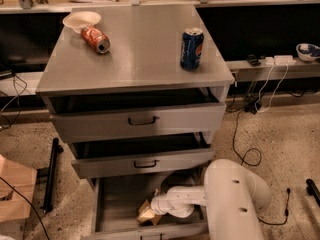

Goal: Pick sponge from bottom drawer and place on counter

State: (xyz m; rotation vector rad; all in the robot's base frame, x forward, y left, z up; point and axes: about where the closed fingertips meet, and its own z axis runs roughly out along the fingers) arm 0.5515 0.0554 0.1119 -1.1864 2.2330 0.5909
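The bottom drawer (116,205) is pulled open below two partly open drawers. The pale-yellow sponge (145,215) lies on its grey floor, near the middle front. My white arm reaches down from the lower right into the drawer, and the gripper (153,208) is right at the sponge, touching or covering its right side. The wrist hides the contact. The counter (140,54) is the wide grey metal top of the cabinet above.
On the counter stand a blue can (192,48), a red can (95,39) lying on its side, and a cream plate (81,19). The middle drawer (142,163) overhangs the bottom one. A wooden box (15,194) stands at left, and cables (245,151) lie on the floor at right.
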